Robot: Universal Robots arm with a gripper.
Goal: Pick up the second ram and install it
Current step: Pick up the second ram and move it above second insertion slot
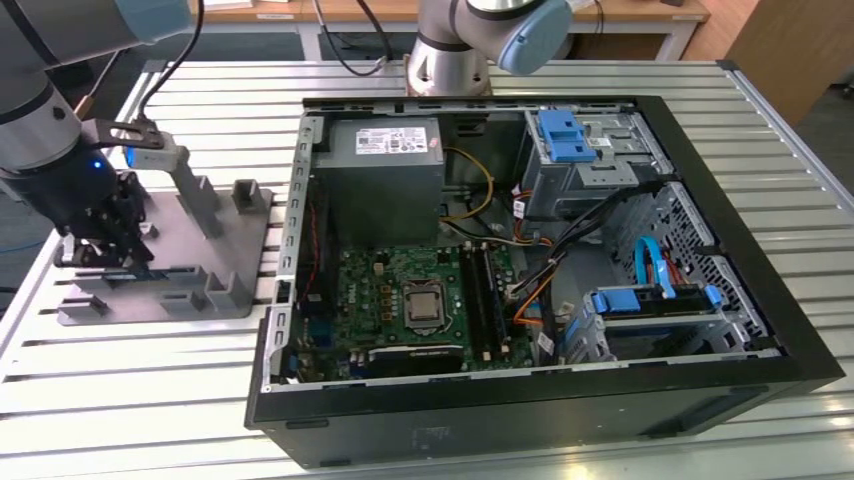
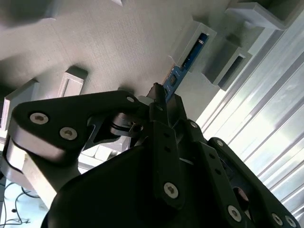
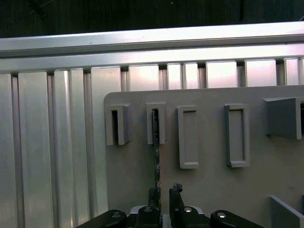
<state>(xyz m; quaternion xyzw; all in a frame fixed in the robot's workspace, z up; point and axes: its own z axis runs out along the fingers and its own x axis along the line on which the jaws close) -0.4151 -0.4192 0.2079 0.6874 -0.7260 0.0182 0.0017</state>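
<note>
Pincer (image 3: 164,191) stands narrowly parted, straddling the middle of the second ram (image 2: 183,66) without visibly clamping it; the stick runs lengthwise straight ahead, its far end seated in a slotted block (image 3: 155,124) of the grey holder plate (image 3: 209,180), empty blocks (image 3: 188,137) flanking close beside.

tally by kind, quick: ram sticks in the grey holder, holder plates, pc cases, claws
ram stick: 1
grey holder plate: 1
open pc case: 1
claw: 1
total: 4
</note>
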